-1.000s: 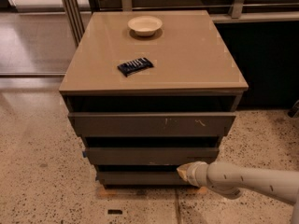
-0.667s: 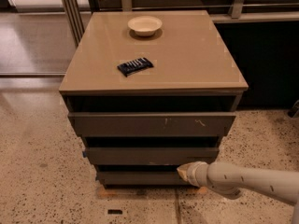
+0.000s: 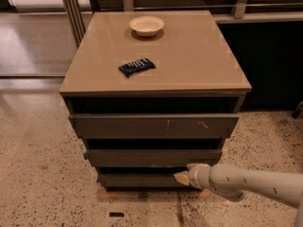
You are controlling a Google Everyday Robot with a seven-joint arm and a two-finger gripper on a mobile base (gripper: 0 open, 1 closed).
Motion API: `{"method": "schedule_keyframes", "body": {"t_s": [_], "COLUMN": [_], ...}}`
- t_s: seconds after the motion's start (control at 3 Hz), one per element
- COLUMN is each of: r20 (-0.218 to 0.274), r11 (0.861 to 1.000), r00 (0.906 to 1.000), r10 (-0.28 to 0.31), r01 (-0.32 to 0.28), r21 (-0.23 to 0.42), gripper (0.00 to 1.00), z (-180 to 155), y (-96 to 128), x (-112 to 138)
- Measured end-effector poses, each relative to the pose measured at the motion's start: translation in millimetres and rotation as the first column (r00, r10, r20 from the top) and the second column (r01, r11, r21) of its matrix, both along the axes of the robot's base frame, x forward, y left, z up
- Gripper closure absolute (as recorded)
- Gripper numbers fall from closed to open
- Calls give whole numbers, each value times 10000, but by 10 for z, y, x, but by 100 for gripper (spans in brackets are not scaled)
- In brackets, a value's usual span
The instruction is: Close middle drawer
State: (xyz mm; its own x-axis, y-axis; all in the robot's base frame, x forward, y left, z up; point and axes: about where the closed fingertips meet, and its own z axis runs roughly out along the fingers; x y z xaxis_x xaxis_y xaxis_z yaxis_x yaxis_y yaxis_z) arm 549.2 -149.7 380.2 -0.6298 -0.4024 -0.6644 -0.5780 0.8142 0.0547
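The tan-topped cabinet [image 3: 189, 56] has three drawer fronts stacked one above the other. The top front [image 3: 151, 126] bears white scratch marks. The middle drawer [image 3: 142, 157] is the plain grey-brown front below it, with a dark gap above it. The lowest, shorter front [image 3: 132, 179] sits at the base. My gripper [image 3: 182, 176] reaches in from the right on a pale arm [image 3: 251, 183]. Its tip is just under the middle drawer's lower right edge, in front of the lowest drawer. I cannot tell whether it touches either front.
A cream bowl [image 3: 147, 25] and a dark flat packet [image 3: 137, 66] lie on the cabinet top. Speckled floor [image 3: 38, 174] surrounds the cabinet. A dark counter base [image 3: 274, 65] stands to the right, metal posts [image 3: 71, 8] at the back left.
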Motion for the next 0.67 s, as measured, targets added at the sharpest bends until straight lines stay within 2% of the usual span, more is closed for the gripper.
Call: {"method": "schedule_keyframes", "body": {"t_s": [0.33,0.67], "r20": [0,-1], "r11": [10000,10000], "r00": [10000,10000], "r10": [1,1], "r01": [-1,-1], "r21": [0,1], "gripper": [0,0], "z": [0,0], "y": [1,1], "x": [0,0]}}
